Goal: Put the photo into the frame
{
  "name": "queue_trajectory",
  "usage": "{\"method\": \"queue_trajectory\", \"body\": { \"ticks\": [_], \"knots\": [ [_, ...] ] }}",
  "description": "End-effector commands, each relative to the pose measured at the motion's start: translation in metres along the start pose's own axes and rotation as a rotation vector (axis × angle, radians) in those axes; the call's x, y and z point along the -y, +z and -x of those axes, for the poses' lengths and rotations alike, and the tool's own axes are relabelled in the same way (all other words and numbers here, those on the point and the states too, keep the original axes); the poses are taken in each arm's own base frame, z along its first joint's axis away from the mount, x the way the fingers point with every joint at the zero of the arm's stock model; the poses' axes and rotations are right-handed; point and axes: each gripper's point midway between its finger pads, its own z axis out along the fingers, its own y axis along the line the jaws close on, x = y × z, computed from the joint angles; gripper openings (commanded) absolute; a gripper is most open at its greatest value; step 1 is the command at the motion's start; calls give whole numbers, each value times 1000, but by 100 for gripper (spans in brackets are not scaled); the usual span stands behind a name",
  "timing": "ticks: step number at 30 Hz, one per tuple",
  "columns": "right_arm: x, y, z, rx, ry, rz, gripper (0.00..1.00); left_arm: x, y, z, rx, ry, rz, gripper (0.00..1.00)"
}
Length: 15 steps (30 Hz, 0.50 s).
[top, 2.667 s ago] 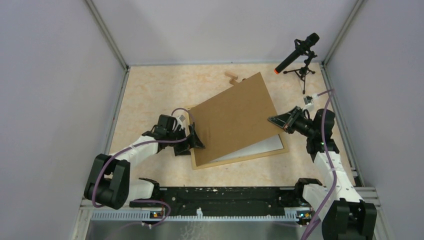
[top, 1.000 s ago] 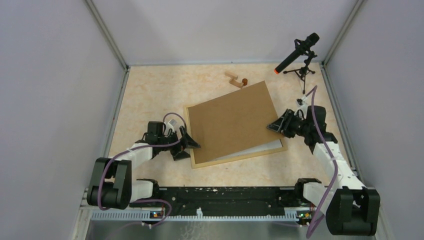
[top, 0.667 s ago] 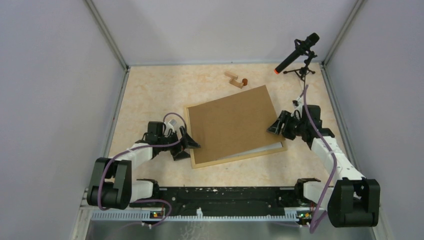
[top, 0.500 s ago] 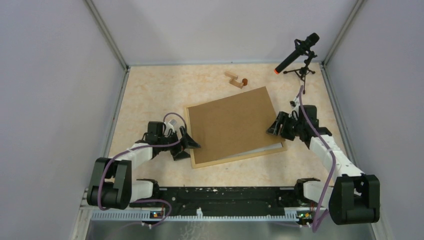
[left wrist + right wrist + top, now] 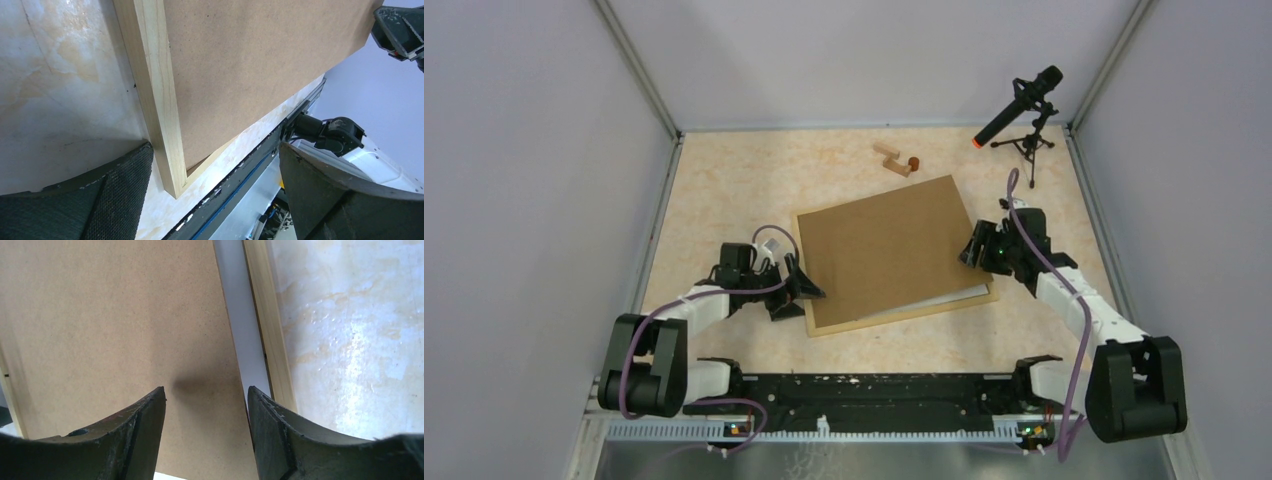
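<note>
Backing board (image 5: 889, 250) lay skewed on the frame (image 5: 904, 315); left tool (image 5: 798, 294) and right tool (image 5: 972, 252) stood released. Next move, probably: nudge it square.

so the right gripper (image 5: 206, 390) is spread wide here, two dark wedge-shaped fingers (image 5: 135, 440) poking up from the bottom with nothing between them. Under them is a flat brown fibreboard backing board (image 5: 110, 315) that fills most of the left and middle, with a soft dark shadow on it right in the gap. Just right of the board's edge runs a narrow white strip (image 5: 240, 315), with a pale wood frame rail (image 5: 267, 315) hugging it. Past that it's glossy beige marbled tabletop (image 5: 360, 330). Another thin sliver of pale wood runs down the far left edge. Can't tell if the fingertips actually touch the board.
</note>
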Motion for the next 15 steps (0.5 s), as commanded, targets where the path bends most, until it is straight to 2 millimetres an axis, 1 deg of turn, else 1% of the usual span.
{"method": "queue_trajectory", "body": {
  "ticks": [1,5,8,11,13,15],
  "knots": [
    [-13,4,30,144,-38,28,60,-6,1,6,14,40,45,99],
    [-20,10,30,155,-46,46,60,-9,1,6,14,42,59,98],
    [-22,15,25,146,-60,26,60,-9,1,6,13,40,58,98],
    [-21,21,15,136,-71,-3,60,-9,1,6,11,39,58,98],
    [-19,26,8,128,-84,-31,60,-9,2,5,10,38,57,98],
    [-14,30,5,136,-98,-68,60,-9,2,5,8,36,56,98]
  ]
}}
